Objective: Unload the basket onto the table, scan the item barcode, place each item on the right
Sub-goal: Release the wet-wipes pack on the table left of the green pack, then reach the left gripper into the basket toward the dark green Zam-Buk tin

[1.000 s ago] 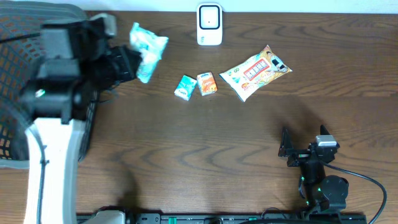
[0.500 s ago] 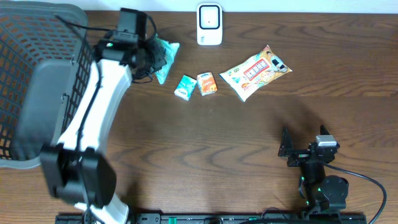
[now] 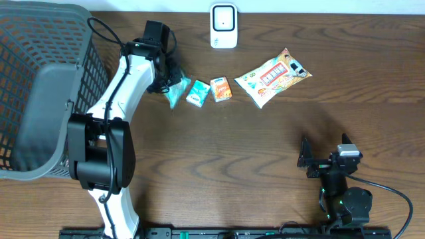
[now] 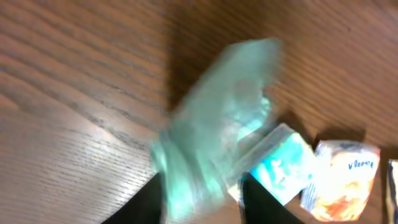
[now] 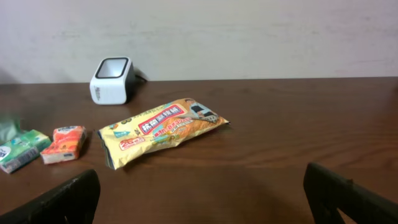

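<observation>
1 teal pouch [image 4: 217, 124] btwn L gripper [image 4: 202, 208] fingers.

Glossy plastic snack bag [image 3: 273, 77], wood-grain table [image 3: 232, 153]

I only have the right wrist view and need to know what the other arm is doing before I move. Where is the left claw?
Observer: Overhead, the left claw is down at the teal packet, which lies beside the small teal box.
Operator: Is it gripping the packet?
Observer: I cannot tell. The left wrist view shows the blurred packet between its fingers.
Operator: What is beyond that arm?
Observer: A grey mesh basket, at the far left of the overhead view.
</observation>
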Tool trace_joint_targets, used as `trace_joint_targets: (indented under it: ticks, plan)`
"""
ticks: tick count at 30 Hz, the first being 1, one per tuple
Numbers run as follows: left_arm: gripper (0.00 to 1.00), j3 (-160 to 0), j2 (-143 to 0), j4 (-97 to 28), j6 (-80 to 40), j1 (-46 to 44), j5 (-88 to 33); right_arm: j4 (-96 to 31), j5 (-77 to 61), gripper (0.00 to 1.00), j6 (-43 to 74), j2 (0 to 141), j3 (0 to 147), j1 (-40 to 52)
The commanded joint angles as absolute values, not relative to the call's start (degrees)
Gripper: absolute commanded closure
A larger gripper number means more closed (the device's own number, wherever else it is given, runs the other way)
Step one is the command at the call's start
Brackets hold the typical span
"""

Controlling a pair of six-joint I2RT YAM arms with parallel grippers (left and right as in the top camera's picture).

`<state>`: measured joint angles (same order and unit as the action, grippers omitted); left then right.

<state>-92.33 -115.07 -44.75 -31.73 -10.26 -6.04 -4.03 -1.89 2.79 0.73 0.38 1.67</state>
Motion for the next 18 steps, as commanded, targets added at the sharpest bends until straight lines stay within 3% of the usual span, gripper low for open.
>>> trace_joint_targets:
  ticks: [1, 4, 15, 18]
  plan:
    - [0.38, -92.97, -114.30, -44.93, -31.81, -10.44, -5.34, -4.27, -1.87, 0.01, 3.33, 0.60, 0.32, 1.06]
    - [0.29, -92.99, -112.09, -44.88, -31.68, -10.24, -5.34, -4.27, -1.87, 0.01, 3.36, 0.60, 0.32, 1.06]
    - [0.29, -92.99, -88.25, -45.01, -21.15, -5.58, -4.89, -4.27, -1.87, 0.01, 3.33, 0.60, 0.32, 1.06]
    - [0.29, -92.99, -81.25, -46.72, -20.08, -2.42, 0.23, -4.27, -1.87, 0.01, 3.33, 0.60, 0.32, 1.06]
